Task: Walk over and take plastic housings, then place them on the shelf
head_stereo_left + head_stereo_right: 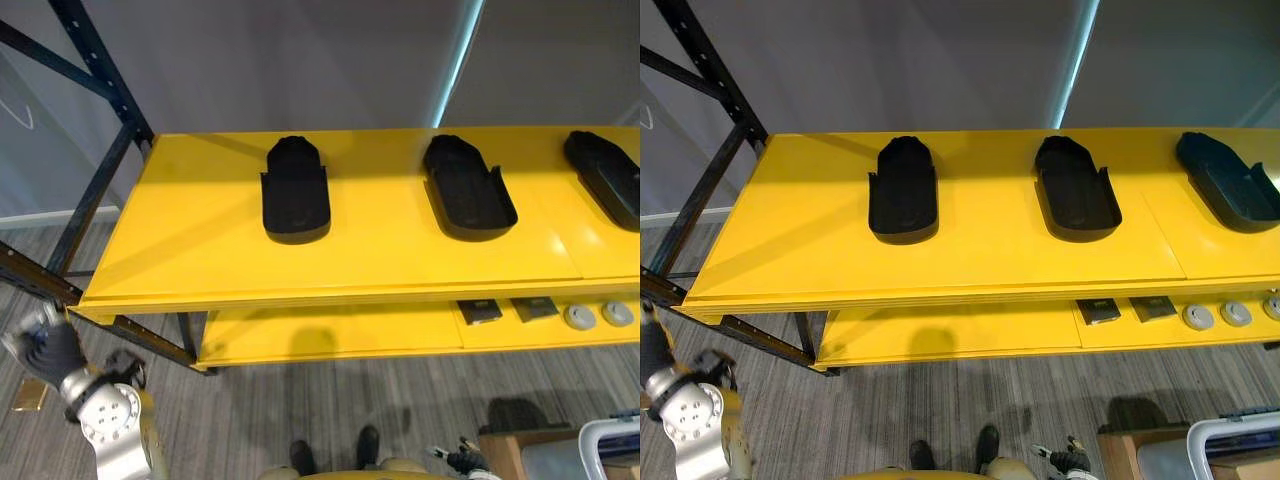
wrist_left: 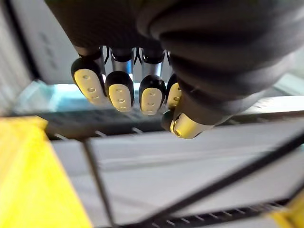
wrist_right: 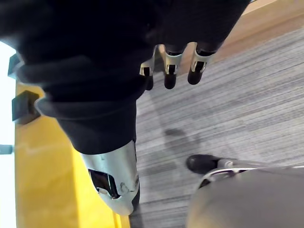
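The left hand [image 1: 45, 350] hangs low at the robot's left side, outside the front corner of the shelf [image 1: 200, 230]. In its wrist view its fingers [image 2: 118, 90] stand in a row, loosely bent, with the thumb just beside them. They hold nothing and touch nothing. The right hand [image 1: 465, 460] hangs low above the grey floor [image 1: 350, 400]. Its fingers [image 3: 171, 71] are relaxed and nearly straight, and they too are empty.

Three black plastic housings lie on the yellow top board of the shelf, well apart from each other and from both hands. The left housing [image 1: 295, 190] lies with its long axis running from front to back, its rounded end towards the wall and its squarer end towards the front edge. The middle housing [image 1: 468, 188] lies the same way but a little turned, with its front end more to the right. The right housing [image 1: 1230, 182] is turned further in the same direction. All three rest flat on the board, and the middle one shows a hollow side up.

On the lower shelf [image 1: 330, 335], at the right, lie two small dark square parts [image 1: 480, 311] and next to them some grey round parts [image 1: 579, 316].

At the lower right on the floor stands a brown box [image 1: 510, 445] with a pale bin [image 1: 610, 440] just beside it. What is inside I cannot tell.
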Controlling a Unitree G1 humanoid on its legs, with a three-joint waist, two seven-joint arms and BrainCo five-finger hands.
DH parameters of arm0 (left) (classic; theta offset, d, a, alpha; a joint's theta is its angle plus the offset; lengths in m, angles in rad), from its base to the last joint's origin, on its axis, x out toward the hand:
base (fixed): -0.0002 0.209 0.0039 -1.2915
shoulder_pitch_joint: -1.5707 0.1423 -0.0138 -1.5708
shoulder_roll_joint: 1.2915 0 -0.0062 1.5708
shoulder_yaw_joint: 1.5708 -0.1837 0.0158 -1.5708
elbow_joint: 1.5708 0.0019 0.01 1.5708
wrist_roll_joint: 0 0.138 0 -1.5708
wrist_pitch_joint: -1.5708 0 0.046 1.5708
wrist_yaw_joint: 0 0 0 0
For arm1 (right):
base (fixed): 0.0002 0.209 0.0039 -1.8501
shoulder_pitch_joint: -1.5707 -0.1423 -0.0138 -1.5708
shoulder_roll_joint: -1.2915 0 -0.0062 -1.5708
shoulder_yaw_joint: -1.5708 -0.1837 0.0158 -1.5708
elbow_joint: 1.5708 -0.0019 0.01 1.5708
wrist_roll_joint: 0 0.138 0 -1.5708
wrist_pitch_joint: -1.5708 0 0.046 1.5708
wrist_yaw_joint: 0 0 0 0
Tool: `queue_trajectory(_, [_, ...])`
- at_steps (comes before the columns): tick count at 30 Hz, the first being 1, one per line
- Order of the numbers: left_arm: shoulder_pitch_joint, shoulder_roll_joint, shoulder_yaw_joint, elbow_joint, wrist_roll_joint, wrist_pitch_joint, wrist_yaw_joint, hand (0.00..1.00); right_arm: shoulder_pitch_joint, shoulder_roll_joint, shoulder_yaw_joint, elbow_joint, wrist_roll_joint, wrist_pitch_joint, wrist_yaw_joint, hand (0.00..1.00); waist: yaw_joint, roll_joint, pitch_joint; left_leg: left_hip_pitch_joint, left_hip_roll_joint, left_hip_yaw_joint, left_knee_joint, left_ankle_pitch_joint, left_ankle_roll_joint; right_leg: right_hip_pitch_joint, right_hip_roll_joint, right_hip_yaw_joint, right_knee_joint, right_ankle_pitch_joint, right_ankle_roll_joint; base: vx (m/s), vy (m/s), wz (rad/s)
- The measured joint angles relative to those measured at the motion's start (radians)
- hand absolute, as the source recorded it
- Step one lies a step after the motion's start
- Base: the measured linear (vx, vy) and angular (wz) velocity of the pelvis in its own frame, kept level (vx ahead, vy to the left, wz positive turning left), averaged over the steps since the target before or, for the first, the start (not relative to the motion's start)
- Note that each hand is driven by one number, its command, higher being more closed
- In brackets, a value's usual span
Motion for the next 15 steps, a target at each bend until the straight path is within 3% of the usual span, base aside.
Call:
queue_trajectory(2, [0.013, -0.020, -0.009, 0.193, 0.039, 0.065, -0.081, 0.00, 0.001, 0.031, 0.009, -0.023, 0.000, 0.003, 0.001, 0.00, 0.000, 0.002, -0.010, 0.016, 0.002, 0.006, 0.012, -0.009, -0.010, 0.027, 0.000, 0.005, 0.000, -0.011, 0.008, 0.04, 0.014, -0.05])
queue_trajectory(7, [0.003, -0.045, -0.049, 0.457, 0.081, 0.084, -0.195, 0.00, -0.006, 0.044, 0.009, -0.031, 0.000, 0.018, 0.000, 0.00, 0.000, 0.008, -0.031, 0.028, 0.007, 0.022, 0.011, -0.023, -0.020, 0.024, 0.001, 0.011, 0.023, -0.033, 0.007, 0.02, 0.012, -0.05])
queue_trajectory(15, [-0.020, -0.044, -0.178, 0.593, 0.171, 0.089, -0.271, 0.00, -0.008, 0.033, -0.025, -0.017, -0.002, 0.019, -0.003, 0.00, 0.001, 0.027, -0.029, 0.050, 0.015, 0.035, 0.009, -0.027, -0.026, 0.025, 0.012, 0.036, 0.027, -0.042, 0.006, 0.02, -0.013, -0.09])
